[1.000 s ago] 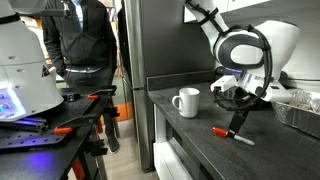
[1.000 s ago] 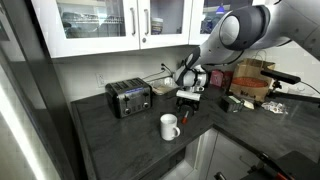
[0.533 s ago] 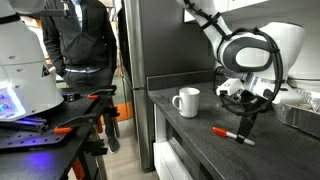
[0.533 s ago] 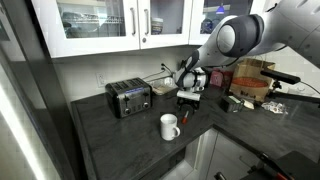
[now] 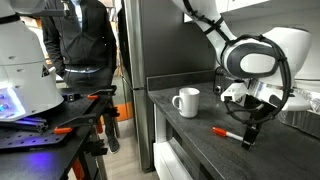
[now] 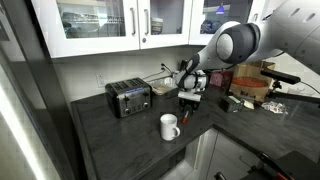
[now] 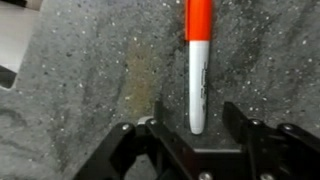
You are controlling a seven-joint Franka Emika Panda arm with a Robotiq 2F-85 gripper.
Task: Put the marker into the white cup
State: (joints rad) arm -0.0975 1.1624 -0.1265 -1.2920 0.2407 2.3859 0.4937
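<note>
The marker (image 7: 197,70), a thin white stick with a red-orange cap, lies flat on the dark speckled counter. In the wrist view its white end reaches in between my jaws. My gripper (image 7: 192,128) is open and low over it, fingers on either side, not touching it. In an exterior view the marker (image 5: 224,132) lies near the counter's front edge with the gripper (image 5: 246,132) over its white end. The white cup (image 5: 186,101) stands upright, handle to the side, a short way from the marker. It also shows in the other exterior view (image 6: 169,126), with the gripper (image 6: 186,112) beside it.
A black toaster (image 6: 129,97) stands at the back of the counter (image 6: 110,140). Boxes and clutter (image 6: 250,85) sit behind the arm. A metal tray (image 5: 300,110) lies by the gripper. A person (image 5: 85,50) stands beyond a workbench with orange-handled tools (image 5: 62,130).
My gripper has come down and moved along the counter onto the marker's white end. The marker and the cup have not moved.
</note>
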